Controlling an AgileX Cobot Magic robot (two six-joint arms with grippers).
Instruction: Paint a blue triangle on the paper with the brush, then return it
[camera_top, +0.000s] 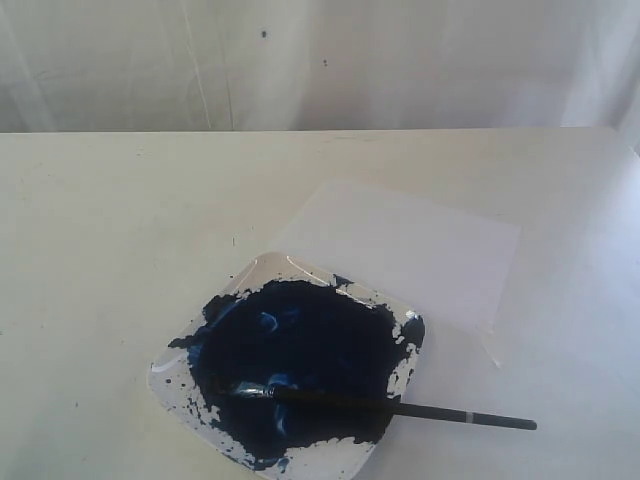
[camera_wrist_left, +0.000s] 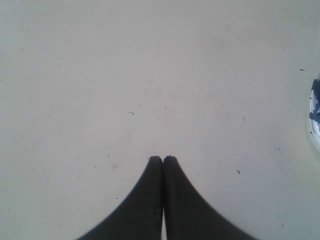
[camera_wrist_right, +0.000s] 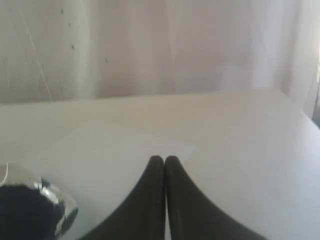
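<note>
The left tool (camera_wrist_left: 163, 159) and right tool (camera_wrist_right: 164, 159) are both pressed together, empty. The thin brush (camera_top: 420, 411) could roll away from a pinch and smear the bare paper (camera_top: 420, 250).

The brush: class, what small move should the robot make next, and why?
Probably open the right tool and lower it toward the brush handle. The brush lies across the paint tray, bristles in the paint, handle jutting off its edge; the paper shows no paint yet, and that tool is shut and empty.
</note>
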